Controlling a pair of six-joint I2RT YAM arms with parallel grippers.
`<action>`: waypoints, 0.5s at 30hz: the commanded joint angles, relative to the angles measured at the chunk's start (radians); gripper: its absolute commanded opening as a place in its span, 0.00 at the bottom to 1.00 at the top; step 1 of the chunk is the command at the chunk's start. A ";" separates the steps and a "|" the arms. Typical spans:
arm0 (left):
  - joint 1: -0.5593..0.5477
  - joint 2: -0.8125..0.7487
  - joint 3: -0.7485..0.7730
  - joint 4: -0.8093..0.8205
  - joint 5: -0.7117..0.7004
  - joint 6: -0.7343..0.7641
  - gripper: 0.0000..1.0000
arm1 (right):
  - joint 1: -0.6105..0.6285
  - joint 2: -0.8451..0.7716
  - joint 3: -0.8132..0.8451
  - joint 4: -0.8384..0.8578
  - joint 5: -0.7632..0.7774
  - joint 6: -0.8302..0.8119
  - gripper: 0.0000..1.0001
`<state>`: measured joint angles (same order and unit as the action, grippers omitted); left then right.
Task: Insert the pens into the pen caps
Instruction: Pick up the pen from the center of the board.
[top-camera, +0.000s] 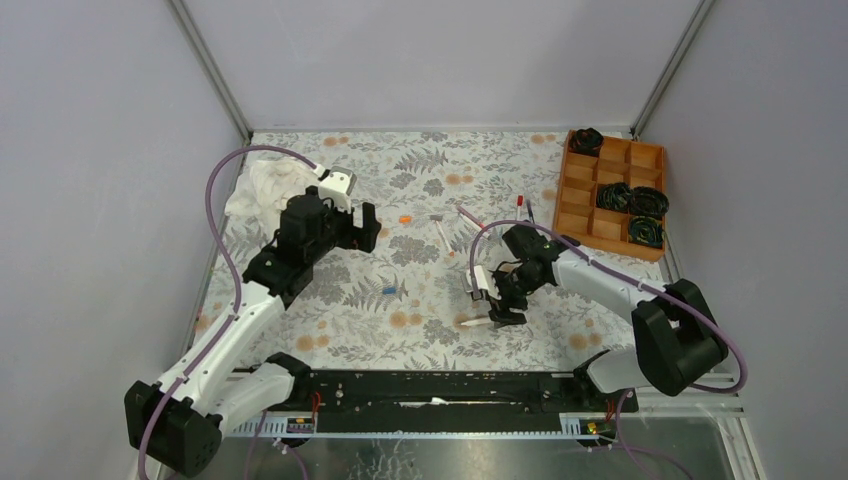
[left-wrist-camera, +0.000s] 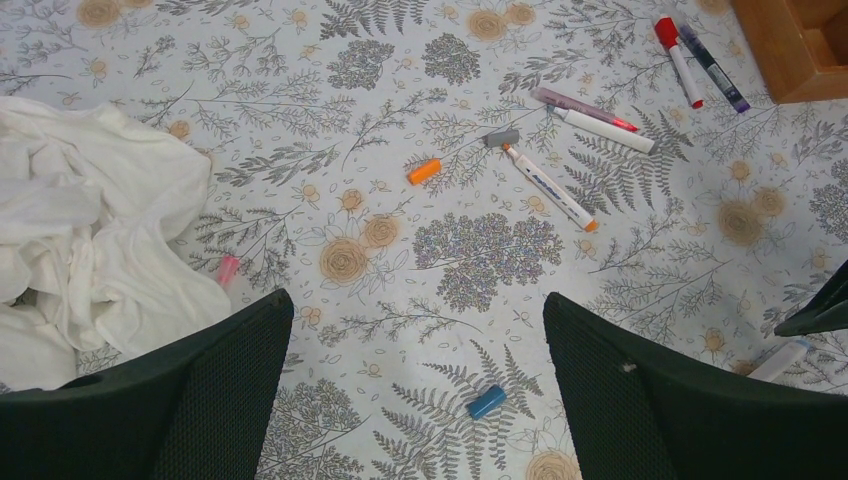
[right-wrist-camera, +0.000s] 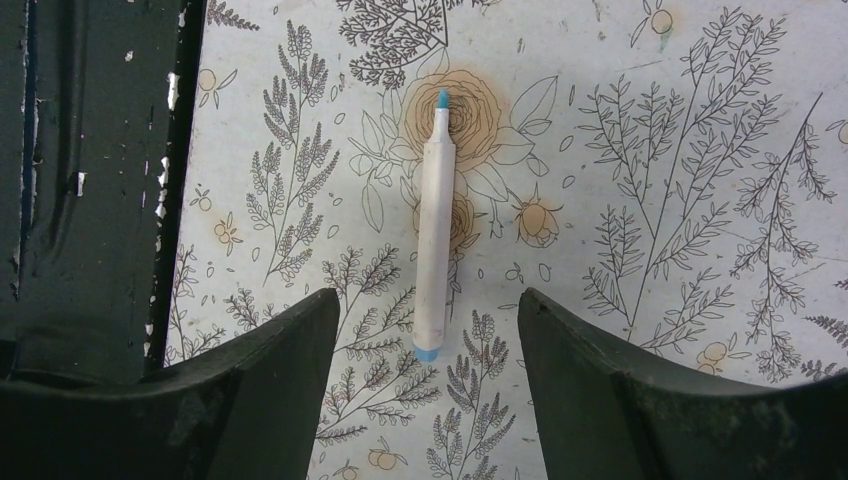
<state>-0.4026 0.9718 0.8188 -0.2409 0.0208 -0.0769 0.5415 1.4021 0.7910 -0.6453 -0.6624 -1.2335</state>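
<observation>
On the floral tablecloth (top-camera: 420, 335), a white blue-tipped pen (right-wrist-camera: 433, 225) lies flat, tip toward 12 o'clock in the right wrist view. It sits untouched between the parted jaws of the right gripper (right-wrist-camera: 428, 300). The blue cap (left-wrist-camera: 486, 402) lies toward the pen's 10 o'clock in the top view, near the wide-open left gripper (left-wrist-camera: 416, 300). Closing on the pen near its tail could pivot or roll it away. The barrel print on the orange-tipped pen (left-wrist-camera: 548, 187) is unreadable.
</observation>
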 joint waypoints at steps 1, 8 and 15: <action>0.007 -0.014 0.026 0.017 0.007 -0.004 0.98 | 0.014 0.015 -0.007 -0.005 0.001 -0.011 0.73; 0.007 -0.004 0.026 0.015 0.006 -0.004 0.98 | 0.083 0.060 -0.012 0.032 0.052 0.026 0.70; 0.008 -0.011 0.026 0.015 -0.003 -0.003 0.98 | 0.105 0.072 -0.014 0.079 0.122 0.072 0.69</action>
<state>-0.4026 0.9707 0.8188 -0.2409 0.0204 -0.0769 0.6323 1.4685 0.7742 -0.5945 -0.5938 -1.1999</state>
